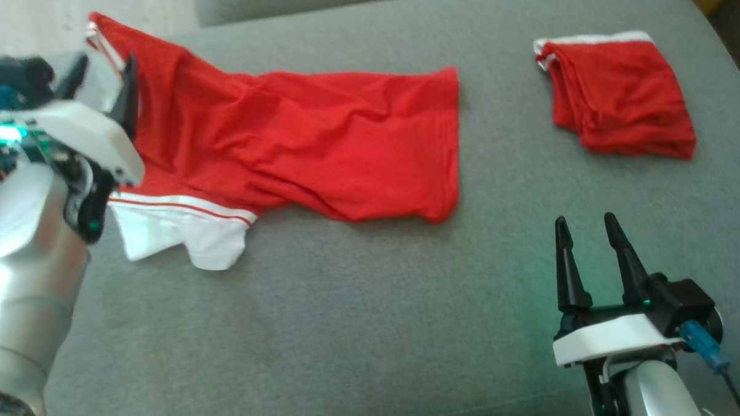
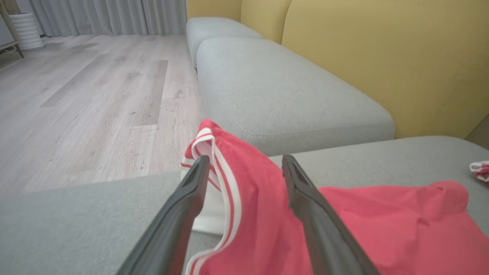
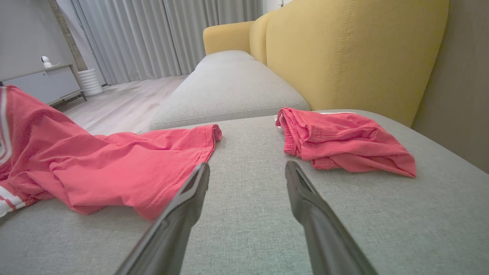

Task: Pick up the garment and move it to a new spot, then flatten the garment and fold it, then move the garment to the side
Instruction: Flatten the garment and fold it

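The garment (image 1: 299,131) is red with white striped trim and lies crumpled across the grey cushion (image 1: 366,306), a white part at its near left. My left gripper (image 1: 104,68) stands open at the garment's far left end. In the left wrist view the striped edge (image 2: 225,183) rises between the spread fingers of the left gripper (image 2: 245,160), and the garment (image 2: 382,221) spreads to the right. My right gripper (image 1: 585,220) is open near the front right, over bare cushion. In the right wrist view the garment (image 3: 114,164) lies left of the right gripper (image 3: 247,167).
A second red garment (image 1: 620,93), folded, lies at the far right of the cushion; it also appears in the right wrist view (image 3: 344,141). A yellow backrest (image 3: 344,53) runs behind. Another grey cushion (image 2: 282,95) adjoins, with wooden floor (image 2: 95,99) beyond the left edge.
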### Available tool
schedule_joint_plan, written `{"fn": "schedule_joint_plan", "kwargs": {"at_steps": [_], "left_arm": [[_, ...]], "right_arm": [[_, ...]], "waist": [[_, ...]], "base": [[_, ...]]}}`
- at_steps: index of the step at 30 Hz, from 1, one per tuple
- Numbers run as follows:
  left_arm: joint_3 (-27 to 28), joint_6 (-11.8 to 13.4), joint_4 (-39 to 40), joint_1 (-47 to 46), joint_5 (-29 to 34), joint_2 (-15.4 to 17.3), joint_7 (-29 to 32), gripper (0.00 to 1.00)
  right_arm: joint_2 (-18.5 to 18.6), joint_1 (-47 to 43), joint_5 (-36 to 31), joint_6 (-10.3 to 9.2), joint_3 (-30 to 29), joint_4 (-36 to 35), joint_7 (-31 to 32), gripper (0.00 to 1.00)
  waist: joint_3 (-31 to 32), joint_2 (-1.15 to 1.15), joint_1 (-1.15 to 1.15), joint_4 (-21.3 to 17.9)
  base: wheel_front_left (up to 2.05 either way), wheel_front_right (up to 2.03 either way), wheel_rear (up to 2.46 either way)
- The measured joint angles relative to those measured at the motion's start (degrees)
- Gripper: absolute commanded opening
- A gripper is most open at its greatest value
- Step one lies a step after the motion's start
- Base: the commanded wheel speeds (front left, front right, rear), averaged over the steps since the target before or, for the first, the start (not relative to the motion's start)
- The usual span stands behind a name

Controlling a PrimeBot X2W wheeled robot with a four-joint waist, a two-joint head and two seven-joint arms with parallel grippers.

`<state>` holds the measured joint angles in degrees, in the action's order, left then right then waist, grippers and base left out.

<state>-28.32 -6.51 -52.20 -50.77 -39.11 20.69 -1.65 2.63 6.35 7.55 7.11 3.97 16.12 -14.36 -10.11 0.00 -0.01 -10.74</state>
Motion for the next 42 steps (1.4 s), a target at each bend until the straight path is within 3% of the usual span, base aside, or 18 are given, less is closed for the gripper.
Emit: {"fn": "schedule_joint_plan", "kwargs": {"at_steps": [4, 12, 20, 30, 39, 42], "left_arm": [[-1.2, -0.1, 0.4, 2.1, -0.3, 0.6, 3.4, 1.0], [-1.2, 0.2, 6.7, 5.2, -0.7, 1.2, 0.2, 1.0], [-1.3, 4.3, 18.2, 16.7, -1.3, -1.5, -6.7, 1.0], [-0.4, 11.7, 31.5, 35.4, -2.9, -3.6, -11.6, 1.0], [0.9, 15.1, 36.8, 45.0, -2.7, -4.7, -12.2, 1.0], [1.0, 15.2, 38.0, 45.8, -2.5, -4.9, -12.6, 1.0]], "right_arm": [[0.0, -0.4, -0.1, 0.0, -0.1, 0.3, 0.0, 1.0], [0.0, -1.7, -0.6, 0.0, -0.8, 0.5, 0.0, 1.0], [0.0, -3.5, -1.2, 0.0, -2.0, 0.7, 0.0, 1.0], [0.0, -3.7, -1.2, 0.0, -1.2, 0.6, 0.0, 1.0], [0.0, -3.6, -1.2, 0.0, -0.7, 1.4, 0.0, 1.0], [0.0, -3.3, -3.3, 0.0, 0.1, 2.8, 0.7, 1.0]], "waist": [[2.2, 0.0, 0.0, 1.9], [4.9, 0.0, 0.0, 4.8], [7.3, 0.0, 0.0, 7.1], [7.2, 0.0, 0.01, 8.4], [7.7, 0.0, 0.01, 8.8], [7.4, 0.0, 0.01, 9.6]], "base": [[0.0, 0.0, 0.0], [0.0, 0.0, 0.0], [0.0, 0.0, 0.0], [0.0, 0.0, 0.0], [0.0, 0.0, 0.0], [0.0, 0.0, 0.0]]}}
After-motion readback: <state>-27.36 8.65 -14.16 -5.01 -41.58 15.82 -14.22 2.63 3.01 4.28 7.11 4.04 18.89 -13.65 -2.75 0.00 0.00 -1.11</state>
